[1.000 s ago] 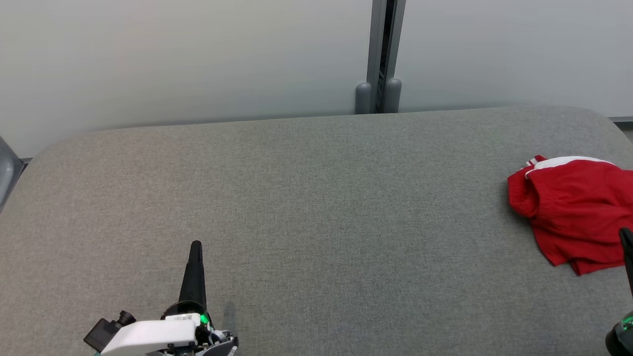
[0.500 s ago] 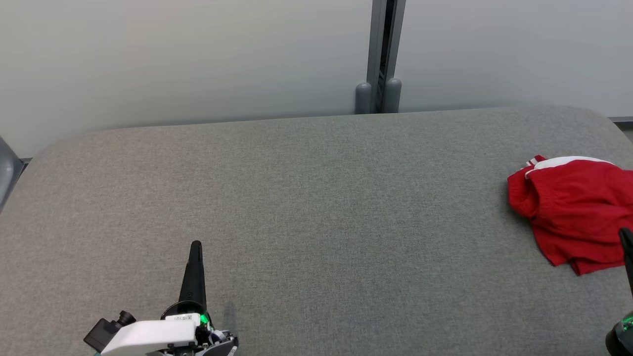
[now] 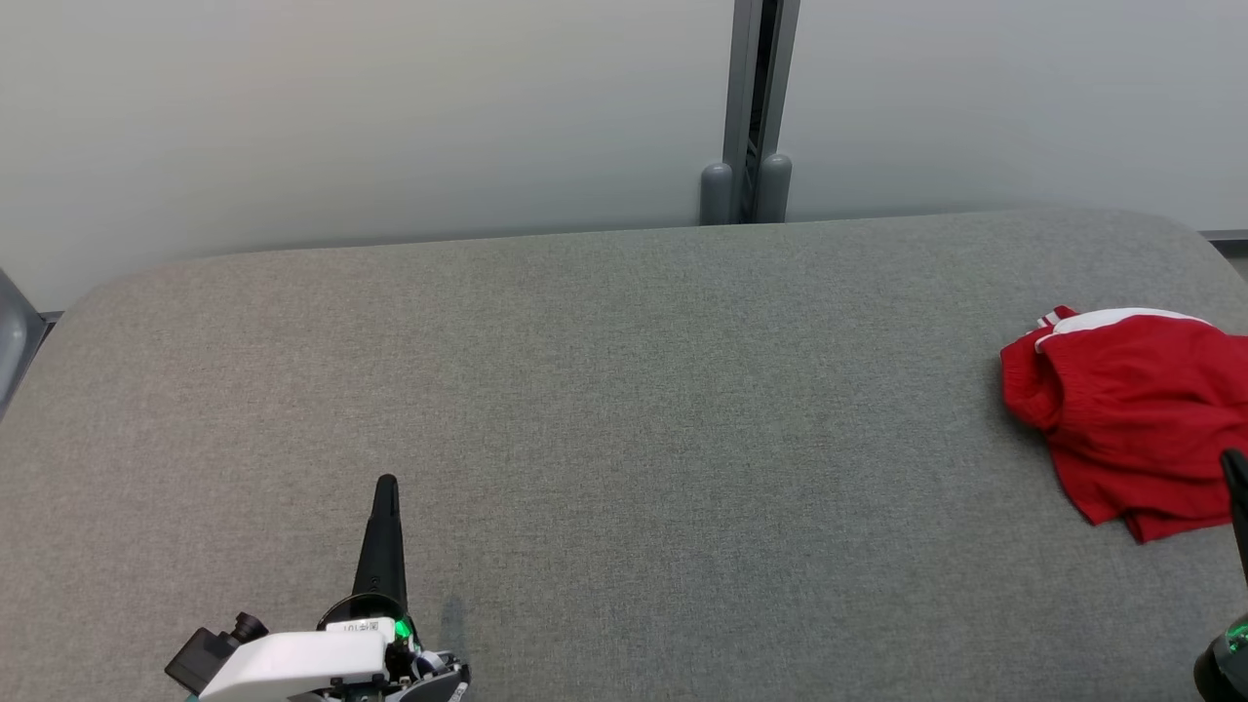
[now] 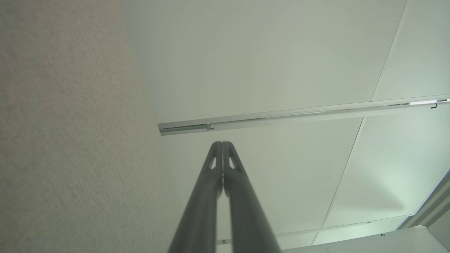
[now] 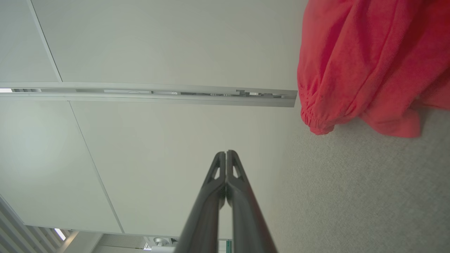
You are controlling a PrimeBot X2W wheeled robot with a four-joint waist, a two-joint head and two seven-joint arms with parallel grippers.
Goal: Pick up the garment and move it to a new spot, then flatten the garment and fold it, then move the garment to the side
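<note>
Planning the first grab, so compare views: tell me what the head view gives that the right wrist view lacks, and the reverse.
Head view: the left claw, shut, far left of the red garment, and the white waistband. Right wrist view: the right claw seen pressed shut, and the gathered hem up close. Both: the red garment crumpled on the grey cushion, with the right claw near it.

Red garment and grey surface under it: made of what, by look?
Red garment: thin soft cloth, matte, maybe synthetic; drapes in folds, gathered hem. Grey surface: woven upholstery fabric, matte, likely padded; coarse visible weave, rounded corners.
</note>
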